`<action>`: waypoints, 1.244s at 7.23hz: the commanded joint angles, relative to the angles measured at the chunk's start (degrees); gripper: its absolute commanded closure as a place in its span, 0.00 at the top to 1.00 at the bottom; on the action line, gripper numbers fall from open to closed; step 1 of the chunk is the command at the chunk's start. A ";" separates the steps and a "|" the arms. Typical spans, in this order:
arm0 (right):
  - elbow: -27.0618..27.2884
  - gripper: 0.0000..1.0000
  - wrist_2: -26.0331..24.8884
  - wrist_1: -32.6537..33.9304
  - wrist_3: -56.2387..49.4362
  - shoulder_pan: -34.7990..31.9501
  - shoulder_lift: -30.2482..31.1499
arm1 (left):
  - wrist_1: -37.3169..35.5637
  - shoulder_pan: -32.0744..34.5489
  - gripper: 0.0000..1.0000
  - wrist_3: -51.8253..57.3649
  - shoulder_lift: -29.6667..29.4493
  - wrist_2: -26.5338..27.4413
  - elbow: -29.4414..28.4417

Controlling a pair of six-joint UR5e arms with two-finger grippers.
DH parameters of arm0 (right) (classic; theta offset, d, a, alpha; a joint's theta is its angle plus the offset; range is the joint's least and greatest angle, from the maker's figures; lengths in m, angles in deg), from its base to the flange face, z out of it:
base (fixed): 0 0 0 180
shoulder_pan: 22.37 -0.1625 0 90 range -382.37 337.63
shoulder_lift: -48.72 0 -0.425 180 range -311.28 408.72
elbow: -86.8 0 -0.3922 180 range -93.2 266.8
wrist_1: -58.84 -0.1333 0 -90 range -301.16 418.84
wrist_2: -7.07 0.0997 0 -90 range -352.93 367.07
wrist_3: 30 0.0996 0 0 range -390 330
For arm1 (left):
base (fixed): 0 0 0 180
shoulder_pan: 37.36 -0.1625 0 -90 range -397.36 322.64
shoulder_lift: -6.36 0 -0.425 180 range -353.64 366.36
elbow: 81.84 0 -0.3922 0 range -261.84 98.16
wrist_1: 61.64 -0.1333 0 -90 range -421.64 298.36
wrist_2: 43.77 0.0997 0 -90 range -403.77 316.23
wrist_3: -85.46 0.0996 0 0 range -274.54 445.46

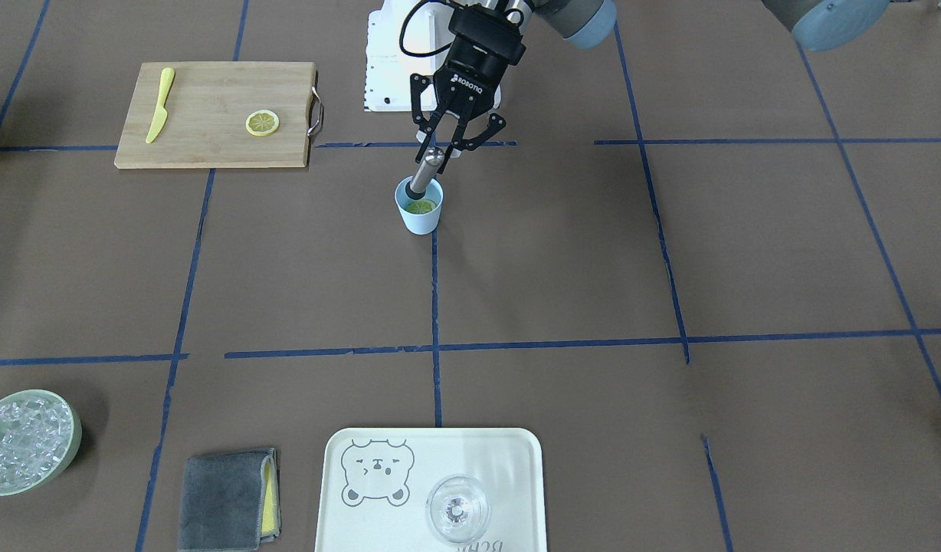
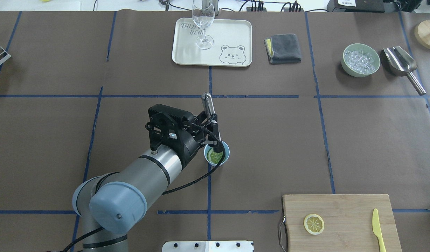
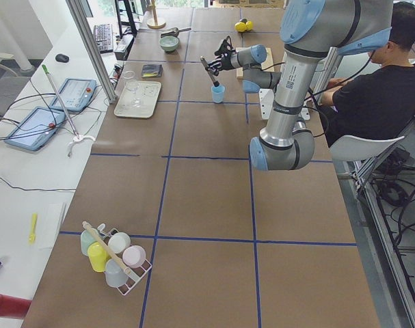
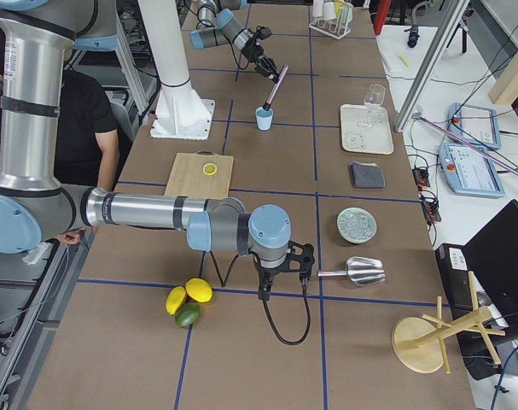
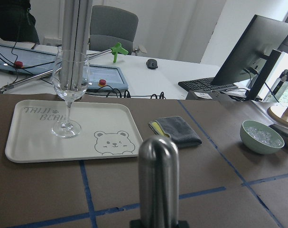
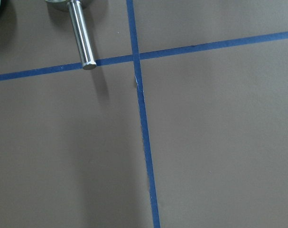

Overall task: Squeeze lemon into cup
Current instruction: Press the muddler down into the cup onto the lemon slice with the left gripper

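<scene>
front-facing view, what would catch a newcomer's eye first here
First, the left gripper near the table's middle, holding a slim steel muddler tilted down into the small pale blue cup, its dark tip at the round green lime slice inside. Next, a lemon slice and a yellow plastic knife lying apart on the wooden cutting board at that view's upper left.

A robotics lab: the long tabletop (image 3: 207, 178) is papered brown and gridded with blue tape (image 1: 435, 307). Industrial robot arms (image 3: 289, 102) rise beside it, and control tablets (image 3: 76, 93), a monitor (image 5: 250, 54) and a keyboard (image 5: 205, 84) sit on the side desk.
</scene>
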 commanded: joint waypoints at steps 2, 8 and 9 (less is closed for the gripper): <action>0.47 1.00 0.01 0.00 0.00 -0.46 0.61 | 0.12 -0.99 0.00 -0.01 -0.16 -0.07 -1.52; 1.53 1.00 -0.08 0.00 0.00 -0.55 1.41 | 7.33 -1.25 0.00 -0.10 -0.34 -0.07 -9.79; 1.61 1.00 -0.08 0.09 0.00 -0.55 1.41 | 7.07 -1.25 0.00 0.25 -0.60 -0.25 -9.27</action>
